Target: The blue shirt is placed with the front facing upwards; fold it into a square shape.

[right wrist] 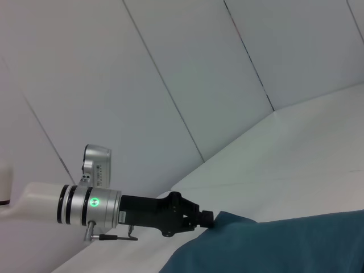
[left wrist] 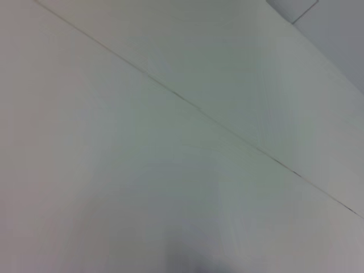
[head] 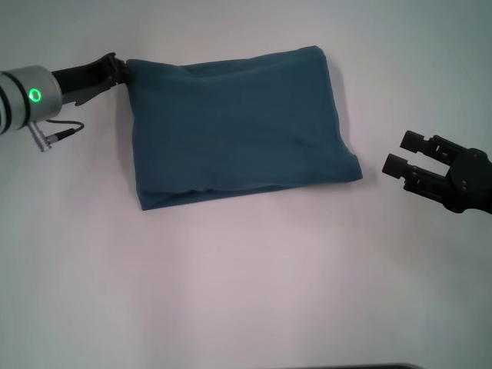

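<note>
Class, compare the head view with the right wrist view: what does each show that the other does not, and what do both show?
Only the head view shows the whole folded blue shirt lying as a rough rectangle on the white table, and the right gripper, open and apart from the shirt on its right.

Only the right wrist view shows the panelled wall behind the table and a small silver device mounted on top of the left arm.

Both show the left gripper shut on the shirt's far left corner, and the green ring light on that arm.
</note>
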You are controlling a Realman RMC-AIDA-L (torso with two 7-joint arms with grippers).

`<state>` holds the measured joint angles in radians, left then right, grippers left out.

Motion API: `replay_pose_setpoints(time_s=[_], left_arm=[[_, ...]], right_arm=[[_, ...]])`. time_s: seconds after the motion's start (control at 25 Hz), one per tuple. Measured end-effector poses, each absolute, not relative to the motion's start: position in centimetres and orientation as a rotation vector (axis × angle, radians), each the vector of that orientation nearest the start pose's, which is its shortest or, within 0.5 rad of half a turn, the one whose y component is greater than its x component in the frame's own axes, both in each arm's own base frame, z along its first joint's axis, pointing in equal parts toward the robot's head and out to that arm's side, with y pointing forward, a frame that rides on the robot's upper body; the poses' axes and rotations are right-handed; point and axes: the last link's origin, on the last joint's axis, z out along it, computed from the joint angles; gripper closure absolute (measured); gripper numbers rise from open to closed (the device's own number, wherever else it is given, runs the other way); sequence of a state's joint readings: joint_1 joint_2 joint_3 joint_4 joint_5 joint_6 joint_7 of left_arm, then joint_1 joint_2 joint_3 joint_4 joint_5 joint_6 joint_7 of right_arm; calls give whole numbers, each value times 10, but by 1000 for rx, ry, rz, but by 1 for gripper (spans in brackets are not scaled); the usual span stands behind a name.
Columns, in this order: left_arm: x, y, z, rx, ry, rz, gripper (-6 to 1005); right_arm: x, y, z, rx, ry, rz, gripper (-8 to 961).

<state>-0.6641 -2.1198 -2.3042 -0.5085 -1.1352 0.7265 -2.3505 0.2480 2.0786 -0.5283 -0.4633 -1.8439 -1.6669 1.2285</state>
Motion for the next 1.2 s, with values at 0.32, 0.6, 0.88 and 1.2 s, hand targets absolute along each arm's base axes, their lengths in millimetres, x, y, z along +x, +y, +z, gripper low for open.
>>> replay_pose_setpoints(time_s=[0.32, 0.6, 0.88, 1.2], left_arm=[[-258, 411, -27, -1886, -1655, -713, 892], [-251, 424, -51, -1888, -1604, -581, 888], [-263, 428, -52, -1835, -1564, -505, 883], [-275, 425, -44, -1809, -1579, -460, 879]], right_arm=[[334, 234, 1, -2359, 940, 1017, 151], [334, 234, 1, -2355, 945, 1015, 150], [335, 233, 0, -2353, 949, 1014, 148], [335, 234, 0, -2362, 957, 1003, 146]])
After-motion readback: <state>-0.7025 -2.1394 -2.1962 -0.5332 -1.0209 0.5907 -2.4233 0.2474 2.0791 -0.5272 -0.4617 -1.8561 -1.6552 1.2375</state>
